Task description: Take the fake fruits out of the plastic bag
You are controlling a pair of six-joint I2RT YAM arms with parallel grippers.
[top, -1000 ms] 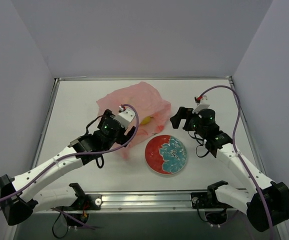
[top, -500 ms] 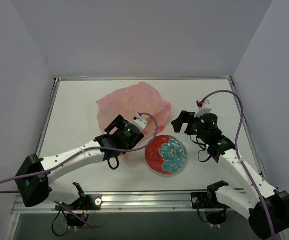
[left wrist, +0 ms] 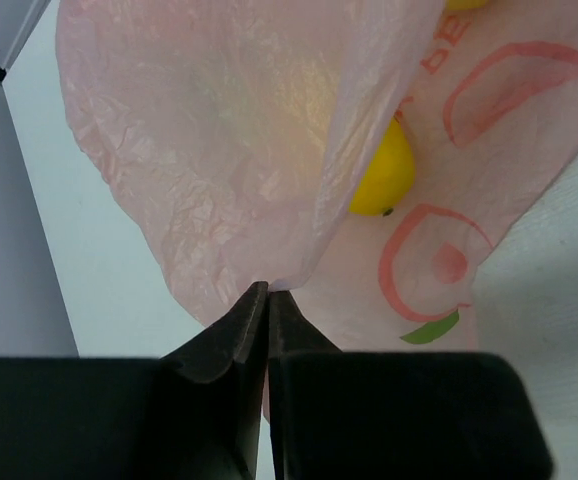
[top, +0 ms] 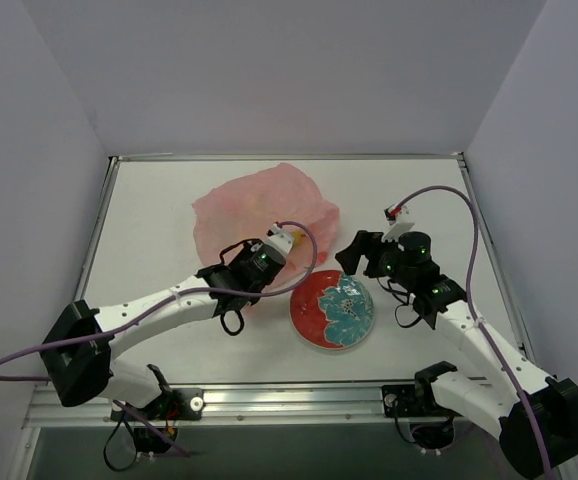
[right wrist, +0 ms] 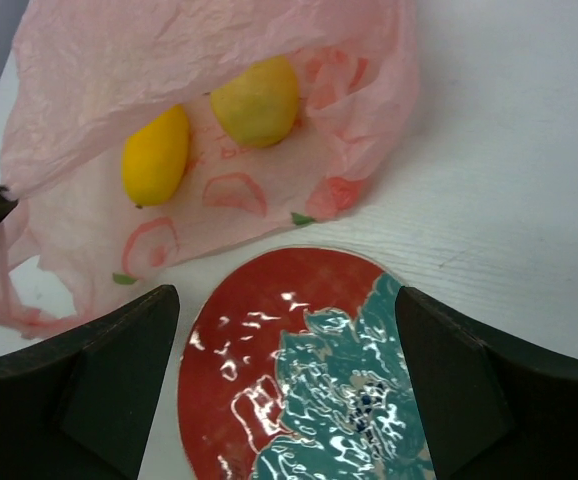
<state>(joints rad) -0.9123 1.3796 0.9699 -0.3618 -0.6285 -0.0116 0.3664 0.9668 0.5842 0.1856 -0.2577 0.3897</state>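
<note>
The pink plastic bag (top: 259,205) lies crumpled at the table's middle-left. My left gripper (left wrist: 268,290) is shut on the bag's (left wrist: 219,150) near edge, pinching the thin film between its fingertips. Inside the bag mouth sits a yellow fake fruit (left wrist: 384,175). The right wrist view shows two yellow fake fruits (right wrist: 156,155) (right wrist: 256,100) lying under the translucent film of the bag (right wrist: 199,60). My right gripper (right wrist: 287,330) stands open above the plate, short of the bag's mouth, with nothing between its fingers. In the top view it (top: 354,252) sits just right of the bag.
A round red-and-teal patterned plate (top: 332,310) lies in front of the bag, between the two arms; its rim (right wrist: 269,262) nearly touches the bag's edge. Grey walls stand around the table on three sides.
My left gripper moved down to the bag's near edge and shut on the film. My right gripper shifted slightly left toward the bag and narrowed a little.
</note>
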